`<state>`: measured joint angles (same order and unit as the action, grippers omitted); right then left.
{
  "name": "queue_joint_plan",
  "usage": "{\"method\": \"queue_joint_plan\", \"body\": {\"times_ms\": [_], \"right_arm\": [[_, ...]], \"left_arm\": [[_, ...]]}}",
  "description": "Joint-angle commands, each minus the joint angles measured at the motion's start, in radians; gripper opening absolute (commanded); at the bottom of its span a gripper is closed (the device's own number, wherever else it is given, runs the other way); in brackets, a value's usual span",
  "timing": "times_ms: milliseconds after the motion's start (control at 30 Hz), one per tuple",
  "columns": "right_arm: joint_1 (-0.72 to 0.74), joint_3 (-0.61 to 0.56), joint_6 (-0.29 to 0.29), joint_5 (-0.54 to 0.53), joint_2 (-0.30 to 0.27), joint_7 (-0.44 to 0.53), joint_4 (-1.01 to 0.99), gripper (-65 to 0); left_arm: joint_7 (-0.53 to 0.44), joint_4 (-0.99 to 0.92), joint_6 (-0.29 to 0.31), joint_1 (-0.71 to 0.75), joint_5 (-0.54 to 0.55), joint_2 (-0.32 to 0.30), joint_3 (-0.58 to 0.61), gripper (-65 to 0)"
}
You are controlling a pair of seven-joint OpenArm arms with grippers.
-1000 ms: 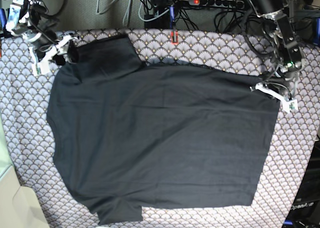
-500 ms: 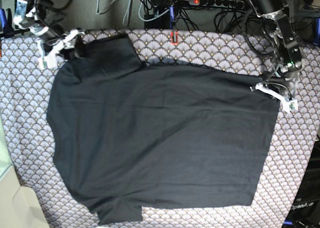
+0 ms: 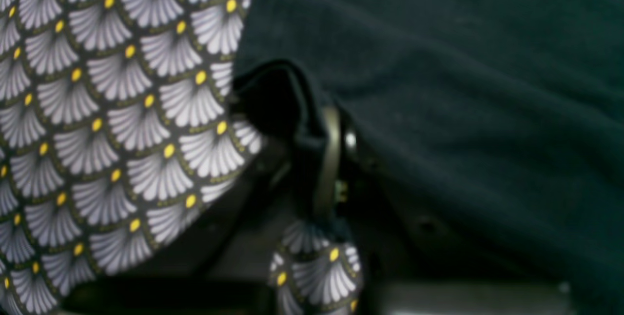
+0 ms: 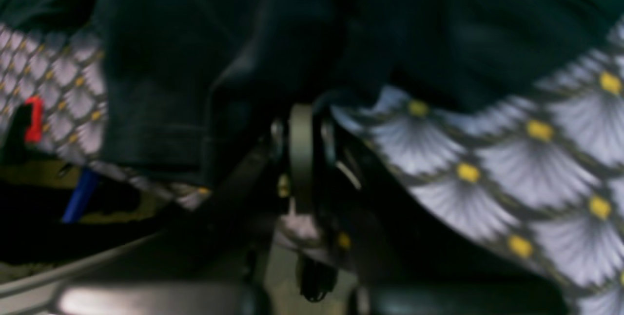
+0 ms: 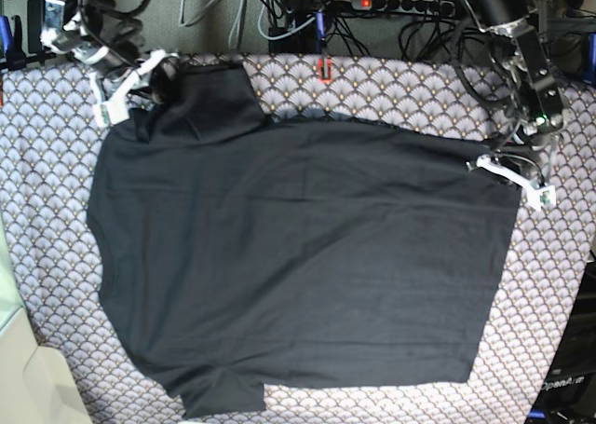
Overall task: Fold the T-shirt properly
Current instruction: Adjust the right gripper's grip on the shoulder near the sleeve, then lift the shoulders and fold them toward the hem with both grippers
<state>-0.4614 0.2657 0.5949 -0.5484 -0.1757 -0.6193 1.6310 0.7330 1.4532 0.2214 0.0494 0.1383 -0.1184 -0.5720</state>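
The T-shirt is lying spread out flat on the desk, which is wearing a pale cloth with a shell pattern. The shirt is the big dark thing in the middle, so everything else is told from it.

At the far left top corner of the T-shirt, the right pincer is sitting at the sleeve. In the right wrist view, the right pincer is pressing together on a dark fold of the T-shirt, and the cloth is bunching up around it. That picture is blurry, but the fold is sitting right in its grip. The sleeve there is lifting a little off the desk.

Above the T-shirt, past the top edge of the desk, a black power strip with a red light is lying among many cables. A small red thing is standing on the cloth just above the shirt.

At the right top corner of the T-shirt, the left pincer is sitting on the hem edge. In the left wrist view, the left pincer is clamping together on the edge of the T-shirt, with a little loop of dark cloth poking up beside it.
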Motion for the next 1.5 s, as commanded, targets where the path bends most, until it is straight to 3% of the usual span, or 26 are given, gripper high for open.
{"method": "queue_joint_plan", "body": {"times_ms": [0, 400, 667, 800, 1200, 1467], "right_arm": [[-0.004, 0.007, 0.006, -0.006, -0.009, 0.003, 0.019, -65.0], [-0.003, 0.013, 0.006, -0.006, -0.057, -0.003, 0.263, -65.0], [0.039, 0.011, 0.006, -0.006, -0.078, -0.004, 0.279, -65.0], [0.112, 0.011, 0.004, -0.005, -0.098, -0.02, 0.274, -65.0], [0.408, 0.01, 0.003, -0.003, -0.146, -0.228, 0.252, -65.0], [0.55, -0.001, 0.003, -0.003, -0.18, -0.239, 0.079, -65.0]], "left_arm": [[-0.019, 0.021, 0.002, -0.013, 0.005, -0.013, -0.003, -65.0], [-0.019, 0.022, 0.002, -0.013, 0.008, -0.013, -0.003, -65.0], [-0.013, 0.068, 0.002, -0.019, 0.01, -0.013, -0.003, -65.0], [-0.011, 0.119, -0.003, -0.026, 0.01, -0.013, 0.002, -65.0], [-0.01, 0.116, -0.006, -0.092, 0.004, -0.02, 0.002, -65.0], [-0.01, 0.013, -0.006, -0.171, 0.004, -0.022, 0.004, -65.0]]}}
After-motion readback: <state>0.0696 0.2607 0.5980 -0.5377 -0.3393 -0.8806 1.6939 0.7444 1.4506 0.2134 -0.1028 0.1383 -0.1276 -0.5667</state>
